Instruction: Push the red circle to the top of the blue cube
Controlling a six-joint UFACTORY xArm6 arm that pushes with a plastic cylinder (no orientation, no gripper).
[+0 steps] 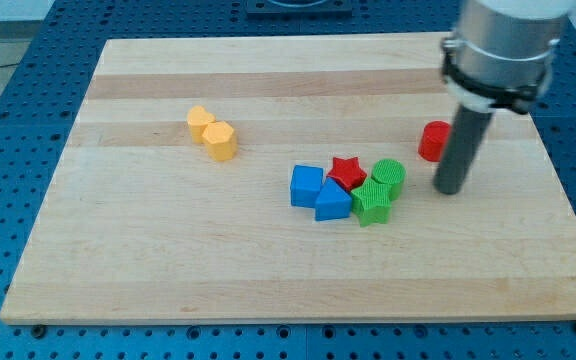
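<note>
The red circle (433, 141) stands on the wooden board at the view's right, partly hidden behind my rod. My tip (450, 189) rests on the board just below and to the right of the red circle, close to it. The blue cube (306, 185) sits near the board's middle, well to the left of the red circle. It is the leftmost block of a tight cluster.
The cluster also holds a blue triangular block (333, 202), a red star (347, 171), a green star (373, 203) and a green circle (389, 176). Two yellow blocks (213, 133) lie touching at the upper left. The board's right edge (566, 190) is near my rod.
</note>
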